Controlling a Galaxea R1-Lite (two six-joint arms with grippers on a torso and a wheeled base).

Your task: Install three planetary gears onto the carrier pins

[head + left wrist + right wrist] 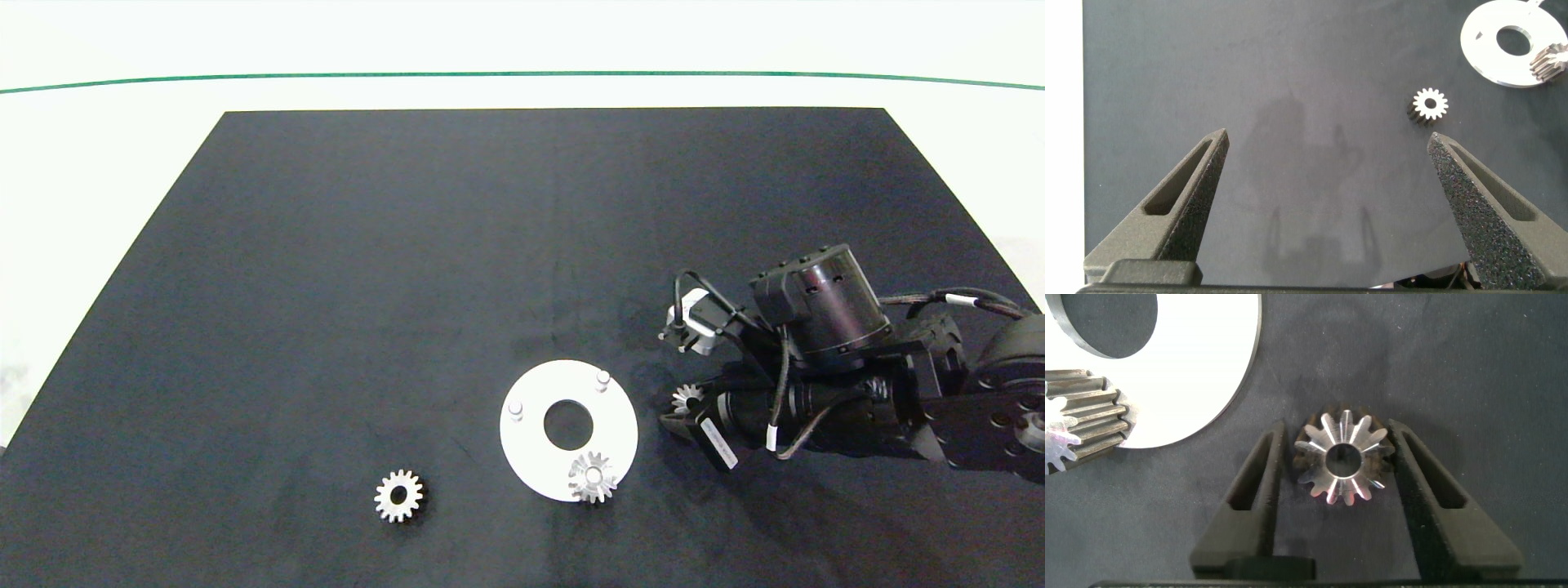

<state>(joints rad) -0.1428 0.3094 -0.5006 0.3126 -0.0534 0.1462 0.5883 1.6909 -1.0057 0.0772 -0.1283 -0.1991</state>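
Right gripper [1339, 461]: fingers clamped on a planetary gear [1341, 460] just right of the white carrier disc [531, 453], likely for lifting to a free pin [602, 380]. One gear seated [593, 477]; one loose, near-left [399, 495]. Left gripper [1327, 175]: open, idle.

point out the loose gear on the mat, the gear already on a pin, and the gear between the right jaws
loose gear [399, 495], head view, on its toothed ring beside the centre hole
mounted gear [593, 477], head view, on its top face
gear between the right gripper's jaws [1343, 458], right wrist view, on its face beside the hole
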